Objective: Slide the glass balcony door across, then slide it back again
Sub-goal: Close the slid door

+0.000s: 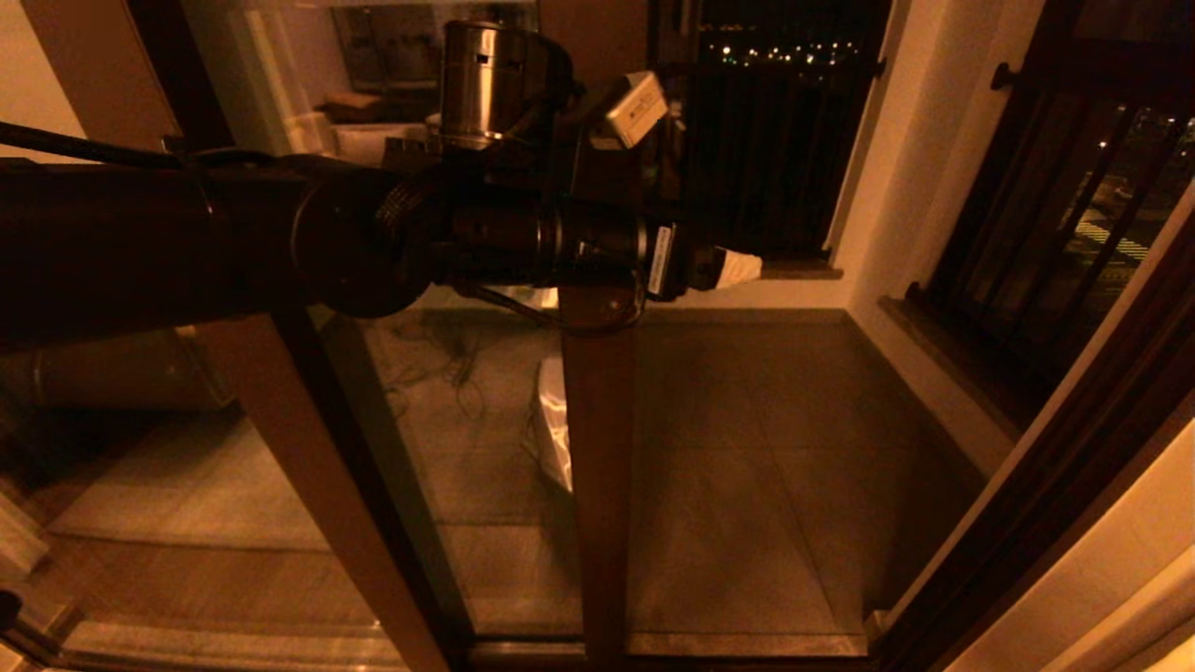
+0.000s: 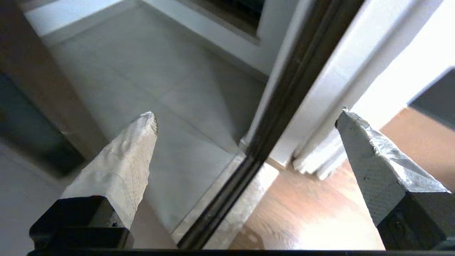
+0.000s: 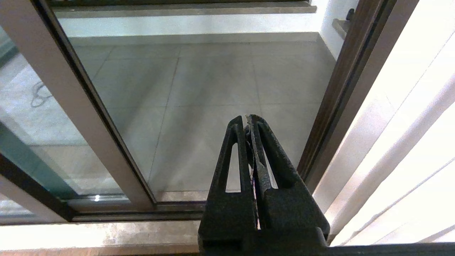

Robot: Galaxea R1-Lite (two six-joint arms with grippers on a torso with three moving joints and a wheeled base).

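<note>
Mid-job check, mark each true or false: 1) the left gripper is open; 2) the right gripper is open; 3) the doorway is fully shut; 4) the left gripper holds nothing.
1) The left gripper is open: true, its fingers stand wide apart.
2) The right gripper is open: false, its fingers are pressed together.
3) The doorway is fully shut: false, a gap shows between the glass balcony door and the door frame.
4) The left gripper holds nothing: true.
</note>
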